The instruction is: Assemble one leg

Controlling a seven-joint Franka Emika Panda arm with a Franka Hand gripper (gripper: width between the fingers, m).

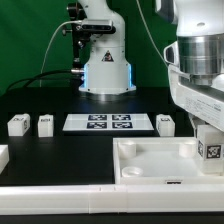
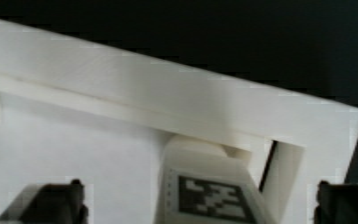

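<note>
A white leg (image 2: 211, 185) with a black-and-white marker stands upright in a corner of the large white tray-like piece (image 2: 87, 120). My gripper (image 2: 202, 200) is open, with a dark finger (image 2: 55, 200) on each side of this leg and a gap on both sides. In the exterior view the gripper (image 1: 208, 140) hangs over the tray-like piece (image 1: 150, 160) at its corner on the exterior view's right, with the leg (image 1: 212, 150) below it. Three more legs stand on the black table: two on the exterior view's left (image 1: 17, 125) (image 1: 45, 124) and one right of the marker board (image 1: 166, 123).
The marker board (image 1: 107, 123) lies flat behind the tray-like piece. The robot base (image 1: 105, 65) stands at the back. A white piece (image 1: 3, 157) shows at the exterior view's left edge. The tray's raised rim (image 2: 158, 85) runs close past the leg.
</note>
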